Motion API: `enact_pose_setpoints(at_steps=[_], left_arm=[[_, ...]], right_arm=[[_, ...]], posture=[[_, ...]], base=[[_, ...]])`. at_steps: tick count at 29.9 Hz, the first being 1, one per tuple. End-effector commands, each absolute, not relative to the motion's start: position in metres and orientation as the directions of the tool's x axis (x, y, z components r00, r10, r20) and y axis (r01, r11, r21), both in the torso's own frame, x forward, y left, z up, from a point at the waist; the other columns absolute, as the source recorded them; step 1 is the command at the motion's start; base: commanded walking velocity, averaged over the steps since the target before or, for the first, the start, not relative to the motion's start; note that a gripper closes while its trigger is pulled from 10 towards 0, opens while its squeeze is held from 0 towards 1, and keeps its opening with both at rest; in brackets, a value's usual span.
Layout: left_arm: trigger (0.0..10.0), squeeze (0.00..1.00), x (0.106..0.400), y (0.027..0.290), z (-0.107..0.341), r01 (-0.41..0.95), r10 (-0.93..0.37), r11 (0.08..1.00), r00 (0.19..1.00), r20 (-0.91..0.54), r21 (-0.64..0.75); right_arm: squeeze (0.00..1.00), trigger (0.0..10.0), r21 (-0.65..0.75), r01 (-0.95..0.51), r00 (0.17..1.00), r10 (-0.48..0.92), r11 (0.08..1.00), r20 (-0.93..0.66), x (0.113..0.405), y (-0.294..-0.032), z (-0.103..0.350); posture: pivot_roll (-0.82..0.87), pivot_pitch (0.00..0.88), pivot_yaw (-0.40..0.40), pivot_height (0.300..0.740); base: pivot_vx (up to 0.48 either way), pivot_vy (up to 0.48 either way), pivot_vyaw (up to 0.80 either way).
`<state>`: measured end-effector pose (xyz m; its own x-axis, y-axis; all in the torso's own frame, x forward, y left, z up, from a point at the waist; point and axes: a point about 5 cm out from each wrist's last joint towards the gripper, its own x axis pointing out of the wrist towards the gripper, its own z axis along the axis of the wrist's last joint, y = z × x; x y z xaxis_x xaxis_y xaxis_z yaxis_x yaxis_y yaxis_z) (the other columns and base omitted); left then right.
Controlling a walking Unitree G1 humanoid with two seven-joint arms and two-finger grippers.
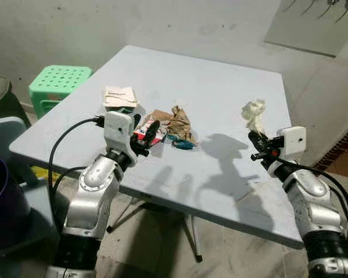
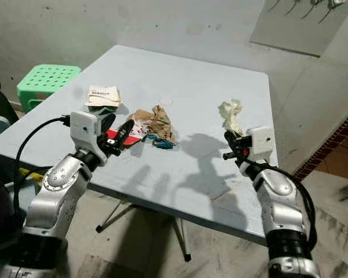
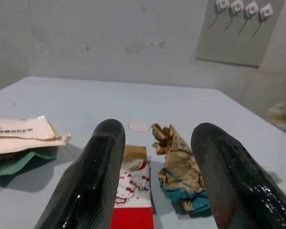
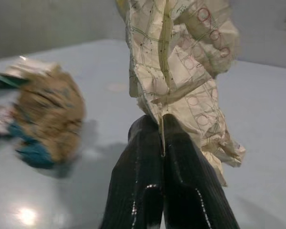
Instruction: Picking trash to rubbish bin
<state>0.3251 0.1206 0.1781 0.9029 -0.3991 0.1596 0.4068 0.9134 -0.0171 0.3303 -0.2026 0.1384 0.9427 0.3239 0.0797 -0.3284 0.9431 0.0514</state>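
Note:
On the pale blue table [image 1: 220, 87] lies a small pile of trash: a red and white printed carton [image 3: 131, 191], a crumpled brown and teal wrapper [image 1: 180, 124] and a flat white packet over green paper [image 1: 119, 96]. My left gripper [image 1: 148, 134] hovers open just before the carton, its fingers [image 3: 97, 181] straddling it in the left wrist view. My right gripper [image 1: 255, 142] is raised over the table's right side, shut on a crumpled cream paper [image 4: 181, 71], which sticks up above the fingertips.
A green plastic stool [image 1: 58, 84] stands left of the table. A dark purple bin [image 1: 3, 197] sits at the lower left beside a grey chair. A wall panel with hooks [image 3: 240, 28] hangs behind the table. Tiled floor lies below.

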Motion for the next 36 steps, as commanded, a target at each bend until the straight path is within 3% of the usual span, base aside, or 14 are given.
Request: enact_pose_setpoints(at_steps=[1,14,20,26,36], left_arm=[[10.0,0.00,0.326,0.116,0.181,0.424,-0.414,0.905,0.893,0.179,-0.020],[10.0,0.00,0.327,0.118,0.171,0.369,-0.361,0.929,0.917,0.167,-0.017],[10.0,0.00,0.325,0.114,0.170,0.393,-0.385,0.919,0.906,0.175,-0.013],[10.0,0.00,0.320,0.106,0.181,0.557,-0.550,0.830,0.809,0.205,0.027],[10.0,0.00,0.308,0.125,0.195,0.761,-0.777,0.629,0.617,0.121,0.159]], right_arm=[[0.00,10.0,0.073,-0.353,0.932,0.344,0.933,0.109,0.326,-0.200,0.144],[0.00,10.0,0.030,-0.294,0.942,0.284,0.955,0.182,0.310,-0.190,0.148],[0.00,10.0,0.063,-0.370,0.914,0.351,0.927,0.201,0.301,-0.177,0.150],[0.00,10.0,0.047,-0.543,0.826,0.524,0.838,0.208,0.291,-0.164,0.163],[0.00,10.0,-0.020,-0.753,0.653,0.750,0.658,0.104,0.282,-0.181,0.185]], posture=[[0.04,0.000,-0.068,0.740],[0.04,0.000,-0.065,0.740],[0.04,0.000,-0.057,0.740],[0.02,0.000,-0.052,0.740],[0.03,0.000,-0.067,0.740]], base=[[0.000,0.000,0.00],[0.000,0.000,0.00],[0.000,0.000,0.00],[0.000,0.000,0.00],[0.000,0.000,0.00]])
